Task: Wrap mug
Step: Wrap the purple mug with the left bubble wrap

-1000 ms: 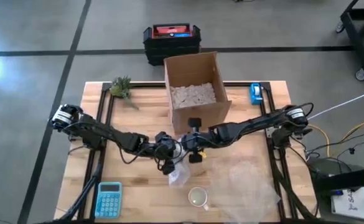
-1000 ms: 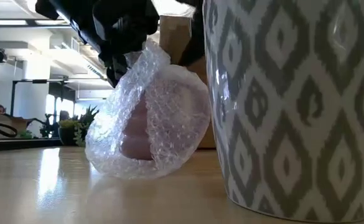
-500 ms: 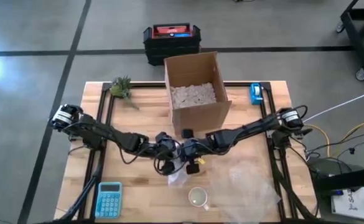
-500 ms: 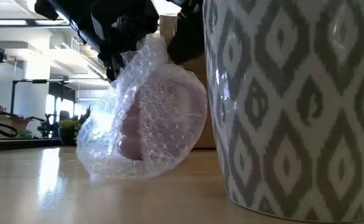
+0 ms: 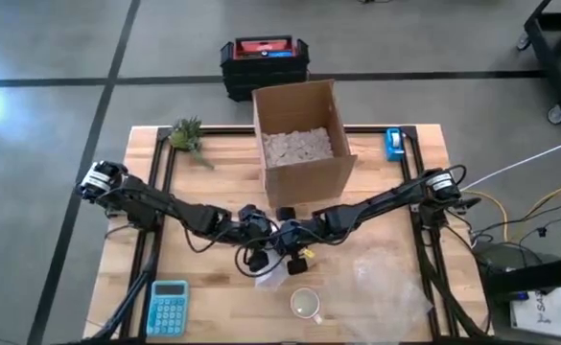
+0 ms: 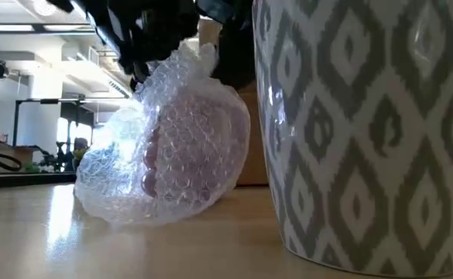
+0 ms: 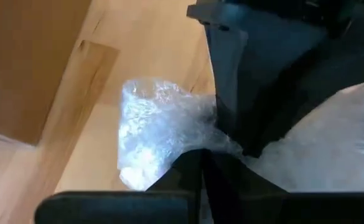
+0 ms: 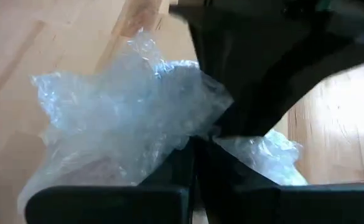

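**Two arms pinch bubble wrap over a hidden mug**

The left gripper (image 5: 258,257) has its fingers (image 7: 197,171) clenched on a gathered fold of bubble wrap (image 6: 164,159), and the right gripper (image 5: 297,253) pinches the same crumpled sheet from the other side, its fingers (image 8: 191,162) closed on the plastic. Both meet over the middle of the wooden surface (image 5: 218,163), just in front of the cardboard box (image 5: 301,134). The bundle rests on the surface under them, and a pinkish, rounded shape, probably the mug, shows through the bubbles in the low view.

The wrap looks light, soft and springy, likely to open again if let go, so the gathered top where the folds bunch is the sensible place to hold. The mug inside is probably rigid, breakable and heavier than its cover; it could slide out of a loose fold if lifted by the plastic alone.

A second, patterned mug (image 6: 365,132) stands bare nearby, closer to the front edge, beside a loose sheet of wrap (image 5: 376,278). A calculator (image 5: 168,307), a small plant (image 5: 186,134) and a tape roll (image 5: 393,144) sit toward the edges.
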Controlling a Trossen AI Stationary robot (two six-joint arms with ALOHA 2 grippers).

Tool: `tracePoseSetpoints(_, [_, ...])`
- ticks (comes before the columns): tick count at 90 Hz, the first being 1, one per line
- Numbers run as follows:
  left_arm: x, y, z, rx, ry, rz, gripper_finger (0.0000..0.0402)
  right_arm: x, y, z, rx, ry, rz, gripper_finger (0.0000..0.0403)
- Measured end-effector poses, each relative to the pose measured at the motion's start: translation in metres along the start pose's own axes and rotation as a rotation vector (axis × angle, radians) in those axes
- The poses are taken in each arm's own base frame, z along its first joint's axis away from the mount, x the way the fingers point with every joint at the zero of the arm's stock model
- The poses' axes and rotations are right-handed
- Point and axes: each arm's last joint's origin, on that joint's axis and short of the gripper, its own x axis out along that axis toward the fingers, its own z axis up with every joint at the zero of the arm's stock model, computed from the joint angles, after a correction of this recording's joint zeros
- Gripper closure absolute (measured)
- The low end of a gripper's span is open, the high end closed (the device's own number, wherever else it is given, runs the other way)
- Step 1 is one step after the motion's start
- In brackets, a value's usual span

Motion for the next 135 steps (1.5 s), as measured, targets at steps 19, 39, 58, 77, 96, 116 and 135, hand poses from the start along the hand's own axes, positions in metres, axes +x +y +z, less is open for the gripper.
tracePoseSetpoints(19, [-0.016, -0.019, 0.010, 0.010, -0.042, -0.112, 0.0402, 0.000, 0.000, -0.001, 0.000, 0.004, 0.001, 0.0401])
tracePoseSetpoints(39, [0.004, -0.018, -0.004, 0.020, 0.014, -0.085, 0.0402, 0.000, 0.000, 0.000, 0.000, 0.000, -0.004, 0.0401])
tracePoseSetpoints(58, [0.023, -0.014, -0.015, -0.019, 0.061, -0.043, 0.0402, -0.011, 0.000, 0.006, -0.001, 0.034, 0.001, 0.0400])
tracePoseSetpoints(77, [0.027, -0.012, -0.017, -0.029, 0.076, -0.029, 0.0402, -0.038, -0.002, 0.027, -0.005, -0.020, 0.003, 0.0400])
tracePoseSetpoints(96, [0.027, -0.011, -0.018, -0.028, 0.078, -0.028, 0.0402, -0.035, -0.011, 0.025, 0.000, -0.008, -0.056, 0.0400])
tracePoseSetpoints(116, [0.027, -0.012, -0.018, -0.031, 0.080, -0.033, 0.0402, -0.023, -0.019, 0.011, 0.009, 0.041, -0.121, 0.0400])
tracePoseSetpoints(135, [0.027, -0.011, -0.019, -0.016, 0.084, -0.031, 0.0402, -0.014, -0.013, 0.012, 0.018, 0.006, -0.053, 0.0400])
